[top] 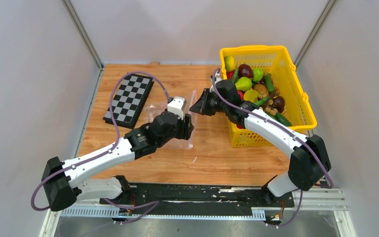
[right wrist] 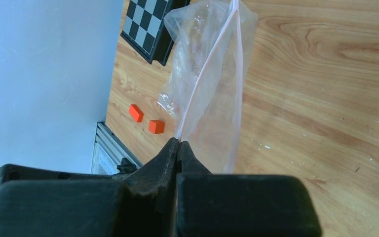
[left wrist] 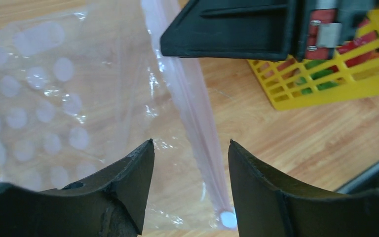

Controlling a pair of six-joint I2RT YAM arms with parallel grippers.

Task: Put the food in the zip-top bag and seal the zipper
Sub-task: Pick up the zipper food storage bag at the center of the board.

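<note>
The bag (right wrist: 212,74) hangs from the right gripper above the middle of the tabletop (top: 217,158), between the chessboard (top: 128,98) at left rear and the yellow basket (top: 256,49) at right rear, with neither touching it. Bare wood runs from the bag to the near edge, and there is a strip of wood between the bag and the basket. Grey walls close in the left, rear and right sides. The right gripper (right wrist: 178,142) has its fingers pressed together on the zipper (left wrist: 197,113), whose pink strip runs straight into the closed tips. The left gripper (left wrist: 191,144) stands partly open astride the same strip, its fingers (left wrist: 133,173) off the film on either side. The bag is clear, wrinkled and dotted with pale spots. The food (top: 256,89) sits heaped in the basket. Two orange blocks (right wrist: 135,112) lie near the bag's left side.
</note>
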